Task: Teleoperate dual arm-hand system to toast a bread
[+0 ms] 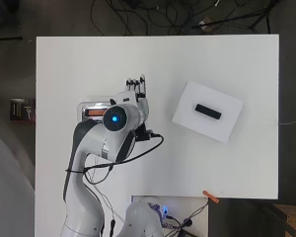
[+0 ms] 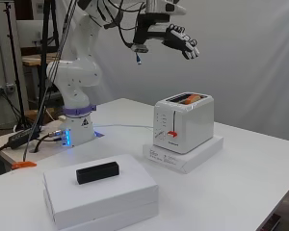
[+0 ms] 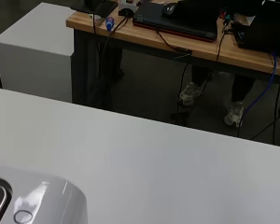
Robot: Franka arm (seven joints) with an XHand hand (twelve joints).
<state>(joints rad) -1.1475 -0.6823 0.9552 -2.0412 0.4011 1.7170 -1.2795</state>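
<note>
Overhead view looks straight down on the desk (image 1: 227,168), arm base at bottom. Side view looks across it, arm at left. Wrist view sits close above, facing outward. All three share the toaster (image 2: 184,122).

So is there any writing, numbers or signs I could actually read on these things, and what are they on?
None can be read.
Toaster: small marks beside its lever, too small to read.
White box under the toaster: a small printed patch on its front edge, blurred.
Arm's base: a small dark triangular sign, its content illegible.
Black block: no print visible.
</note>
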